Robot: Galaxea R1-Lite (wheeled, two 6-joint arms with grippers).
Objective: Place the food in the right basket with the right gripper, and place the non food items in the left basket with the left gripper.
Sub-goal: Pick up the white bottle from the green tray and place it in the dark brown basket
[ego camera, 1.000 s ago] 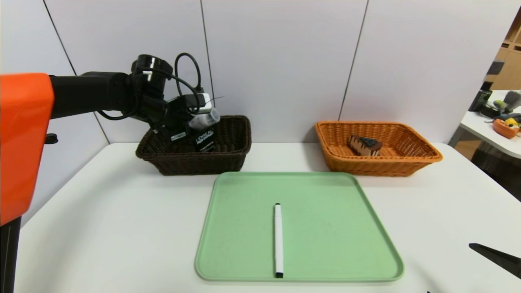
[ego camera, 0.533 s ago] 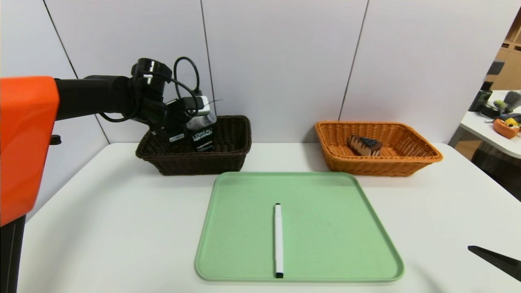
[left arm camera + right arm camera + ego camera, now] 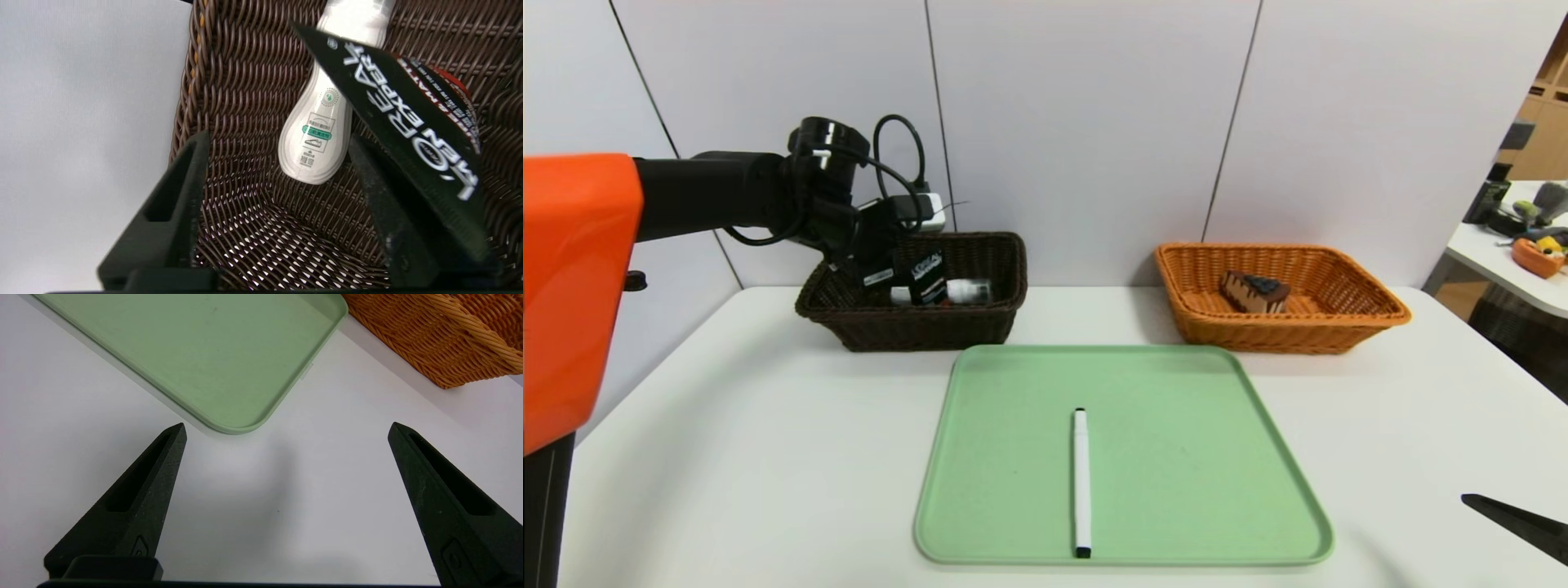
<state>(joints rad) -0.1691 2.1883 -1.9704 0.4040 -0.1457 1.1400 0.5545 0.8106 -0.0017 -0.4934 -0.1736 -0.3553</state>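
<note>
Tube (image 3: 935,287) lay in the brown basket (image 3: 980,322), just beyond the left claw (image 3: 278,196), whose jaws stood open, gripping nothing; right claw (image 3: 286,465) wide open over the bench (image 3: 727,457).

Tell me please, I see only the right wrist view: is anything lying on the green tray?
Observer: Yes, one white pen lies on the green tray, pointing toward the baskets.
Operator: And the orange basket, does it hold something?
Observer: A slice of chocolate cake sits inside the orange basket.
Operator: Where is the left gripper?
Observer: The left gripper hangs over the brown basket with its jaws apart; a black box and a white bottle are inside that basket.
</note>
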